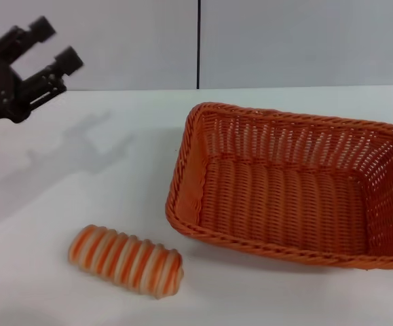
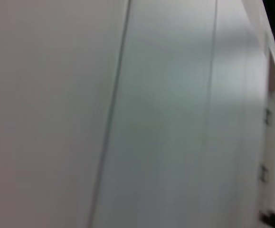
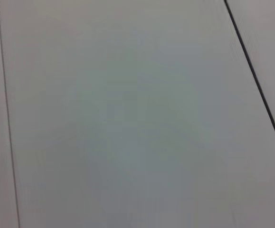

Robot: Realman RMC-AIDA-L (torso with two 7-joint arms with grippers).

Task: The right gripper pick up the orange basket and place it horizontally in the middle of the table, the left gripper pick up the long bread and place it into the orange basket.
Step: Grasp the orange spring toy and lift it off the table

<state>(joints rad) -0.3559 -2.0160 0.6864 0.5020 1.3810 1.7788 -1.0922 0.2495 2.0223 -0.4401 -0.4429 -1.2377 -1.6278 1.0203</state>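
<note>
Nearest the head camera, the long bread (image 1: 126, 261) lies on its side on the table (image 1: 60, 197), toward the front left, its length running slightly diagonal. It is clear of all other items and nothing grips it.

To its right and farther back sits the orange basket (image 1: 189, 183), upright with the opening facing up and its long side running across the table. Its interior holds nothing. The basket's near left corner is close to the bread but does not touch it. The basket's right end runs past the edge of the view.

The left gripper (image 1: 43, 58) hangs in the air at the upper left, well apart from bread and basket. Its two prongs stand spread apart and hold nothing.

The right gripper does not appear in any view. Both wrist views show only pale panelled wall surfaces.
</note>
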